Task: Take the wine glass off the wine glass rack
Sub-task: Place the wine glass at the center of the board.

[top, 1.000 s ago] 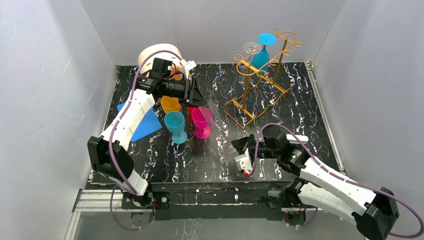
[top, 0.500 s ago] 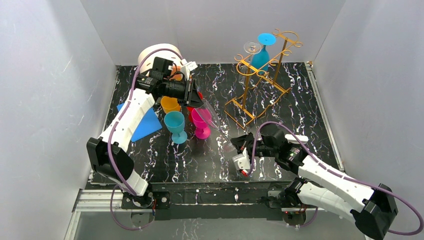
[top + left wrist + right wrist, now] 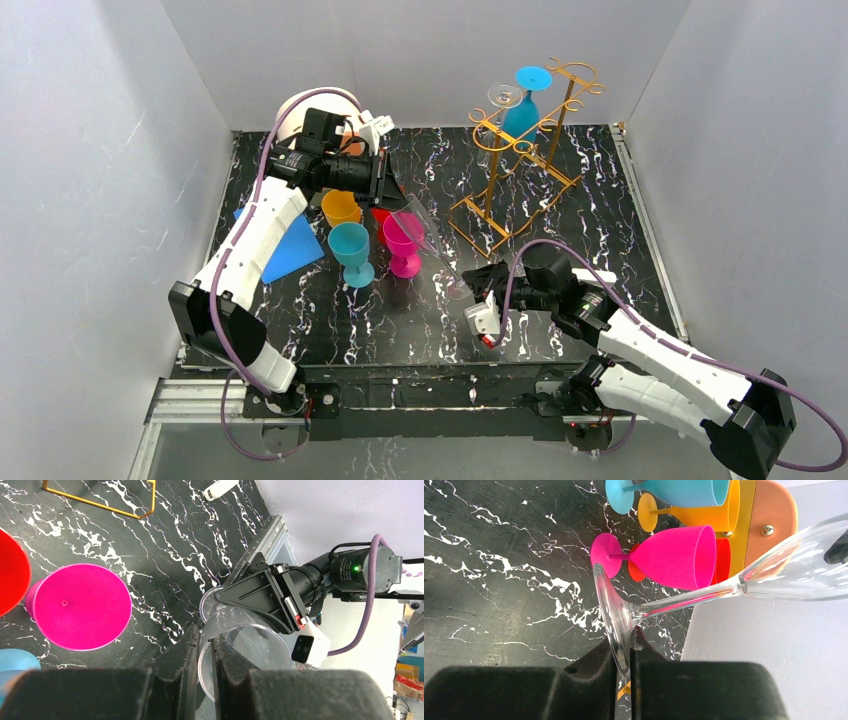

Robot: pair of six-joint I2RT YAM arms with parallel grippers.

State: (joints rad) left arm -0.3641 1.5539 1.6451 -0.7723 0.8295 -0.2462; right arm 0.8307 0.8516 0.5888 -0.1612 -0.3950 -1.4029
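Item: clear wine glass [image 3: 432, 248], off the wine glass rack [image 3: 520, 148]. It lies tilted over the middle of the black marbled table [image 3: 600, 220], bowl toward 11 o'clock, foot toward 5 o'clock. Left gripper [image 3: 204, 650]: fingers pinched on the bowl's rim, one inside and one outside. Right gripper [image 3: 625, 650]: fingers just opening around the edge of the foot. Rack: upright at 1 o'clock of the glass, well apart, carrying an inverted blue glass [image 3: 522, 105] and a second clear glass [image 3: 503, 97]. At 9 o'clock of the held glass, grouped upright: pink goblet [image 3: 403, 243], teal goblet [image 3: 350, 250], orange goblet [image 3: 341, 208].
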